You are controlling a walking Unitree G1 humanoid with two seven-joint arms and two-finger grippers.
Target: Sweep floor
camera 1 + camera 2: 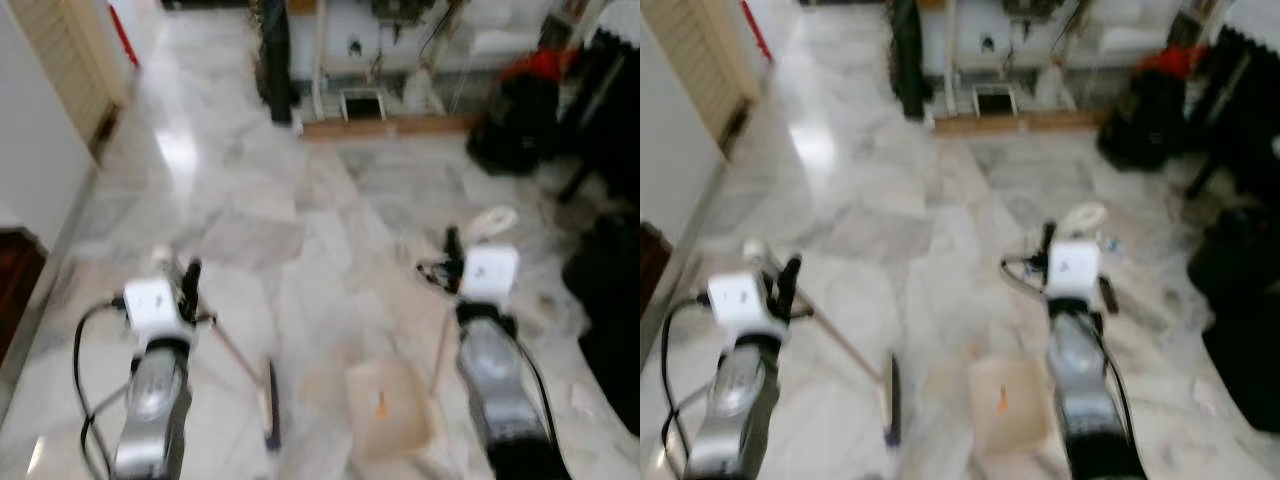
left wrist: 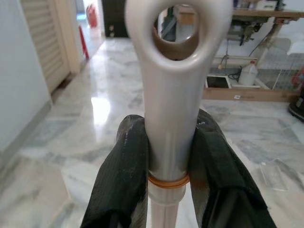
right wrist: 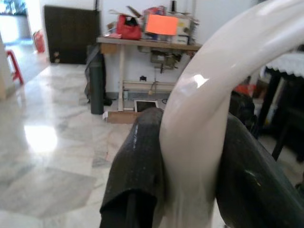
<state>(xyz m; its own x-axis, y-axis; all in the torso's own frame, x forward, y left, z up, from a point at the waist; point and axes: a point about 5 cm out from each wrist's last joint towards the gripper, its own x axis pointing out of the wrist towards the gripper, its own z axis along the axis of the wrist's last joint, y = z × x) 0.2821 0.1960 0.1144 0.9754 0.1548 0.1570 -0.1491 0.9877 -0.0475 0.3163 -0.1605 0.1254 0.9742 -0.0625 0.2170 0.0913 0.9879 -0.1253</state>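
Broom handle clamped in left gripper, head on marble floor below and right of it; right gripper clamped on dustpan handle, pan below-left holding an orange scrap; sweeping looks partly done, small debris remains near right gripper

A wooden workbench stands by the far wall, a louvred door at left.

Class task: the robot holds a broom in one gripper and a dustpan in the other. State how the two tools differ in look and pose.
The broom has a narrow dark head; the dustpan is a broad beige tray. The broom's handle slants from the left gripper; the dustpan's rises steeply to the right gripper. Both have pale handles and rest on the floor.
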